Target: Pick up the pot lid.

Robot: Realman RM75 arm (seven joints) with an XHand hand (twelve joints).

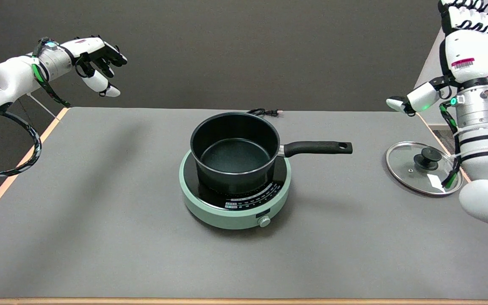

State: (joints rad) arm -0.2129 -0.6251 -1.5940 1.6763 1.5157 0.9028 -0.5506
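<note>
Lid [417, 168] beside uncovered pot [234, 150]

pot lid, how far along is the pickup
Done: nothing yet; the pot lid lies flat on the table, right of the pot. In hand: nothing; the right hand is raised well above it, fingers apart. Left: lower onto the knob, grip, lift.

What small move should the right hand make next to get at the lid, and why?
Probably lower the right hand toward the black knob of the glass lid. The hand is raised well above the table, fingers pointing up and holding nothing, while the lid lies flat beside the forearm, knob up.
</note>
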